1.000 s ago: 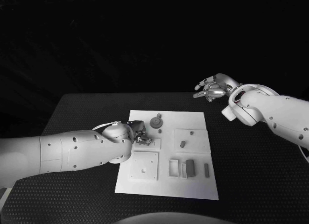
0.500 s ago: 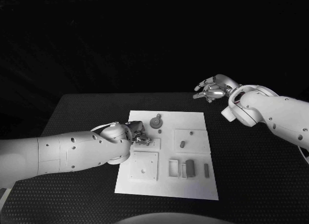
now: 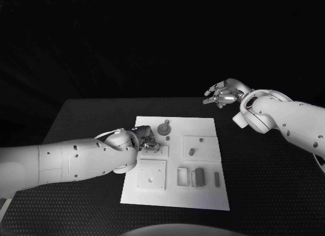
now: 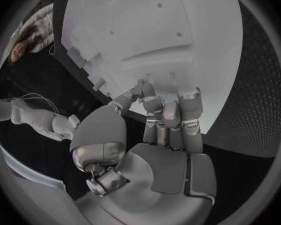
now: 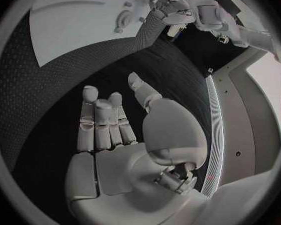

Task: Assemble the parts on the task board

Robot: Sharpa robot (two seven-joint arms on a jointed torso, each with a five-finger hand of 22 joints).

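Head view: my left hand [image 3: 149, 143] sits low over the task board [image 3: 178, 194], on its left half near the far end. The wrist blocks the fingertips there, so I can't tell if a part is pinched. Left wrist view has the fingers [image 4: 172, 120] curled down against the white board; contact point hidden, grasp state unclear. Round part [image 3: 164, 129] lies just beyond that hand. Small part [image 3: 192, 151] sits on the right raised pad, dark block [image 3: 199, 177] in the near slots. Right hand [image 3: 224, 92] hovers past the table's [image 3: 276, 187] far edge, well clear of the board, fingers spread, holding nothing. Bare table both sides of the board.
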